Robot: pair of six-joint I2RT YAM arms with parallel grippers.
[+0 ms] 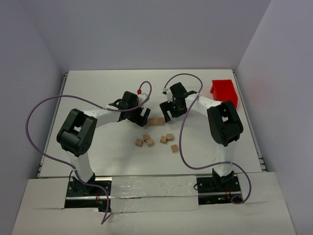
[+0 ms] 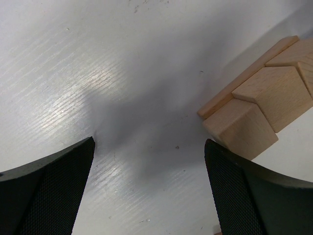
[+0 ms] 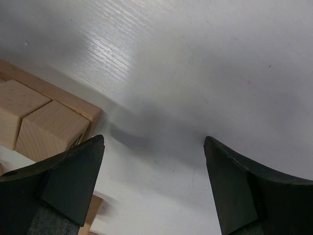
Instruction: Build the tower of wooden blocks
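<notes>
Top external, tower (image 1: 156, 120) between left end effector (image 1: 143, 116), right end effector (image 1: 168, 114), jaws spread, empty

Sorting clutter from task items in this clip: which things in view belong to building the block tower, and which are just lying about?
Belong to the job:
- the tower, just begun, between the two tools
- six loose wood blocks, nearer the arm bases
- left tool and right tool, both open and empty

Just lying about:
- red bin, at the far right of the table
</notes>
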